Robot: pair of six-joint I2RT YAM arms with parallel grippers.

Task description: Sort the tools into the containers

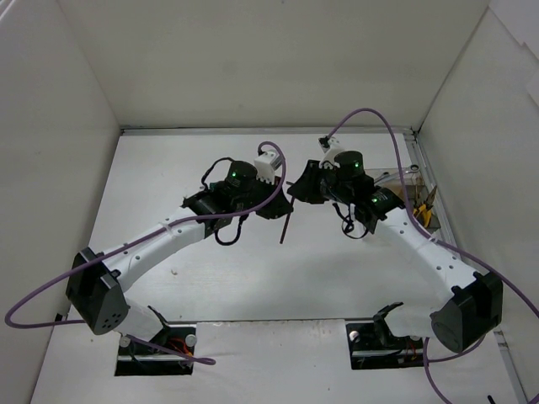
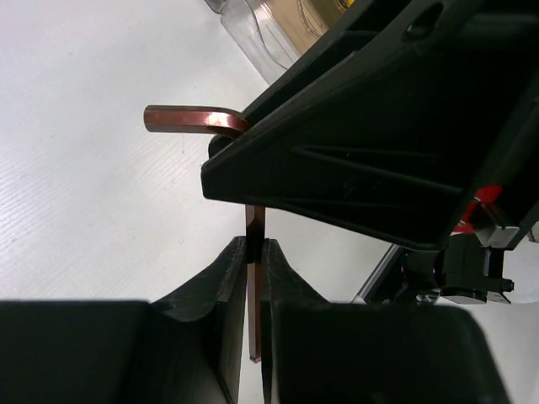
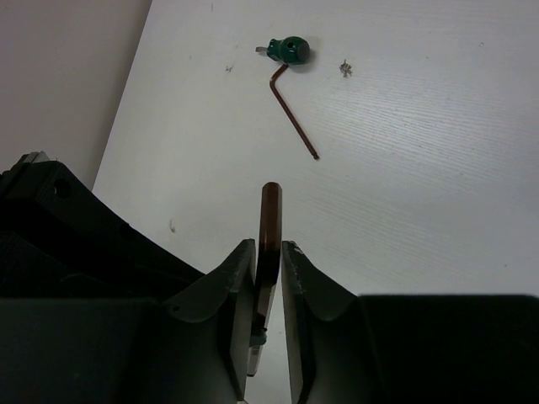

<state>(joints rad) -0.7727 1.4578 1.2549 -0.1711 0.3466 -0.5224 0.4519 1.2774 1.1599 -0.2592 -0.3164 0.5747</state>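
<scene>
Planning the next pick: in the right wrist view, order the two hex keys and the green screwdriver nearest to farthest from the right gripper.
1. Held hex key, between the jaws.
2. Loose hex key, lying ahead.
3. Green screwdriver, just beyond.

— What lay on the white table (image 1: pixel 253 278)?
— A stubby green-handled screwdriver (image 3: pixel 286 49), and a thin hex key (image 3: pixel 293 109) whose bent end was just beside it. A tiny screw (image 3: pixel 345 69) lay near both.
— Anything else?
— Clear containers (image 1: pixel 400 175) stood by the far right edge.
</scene>
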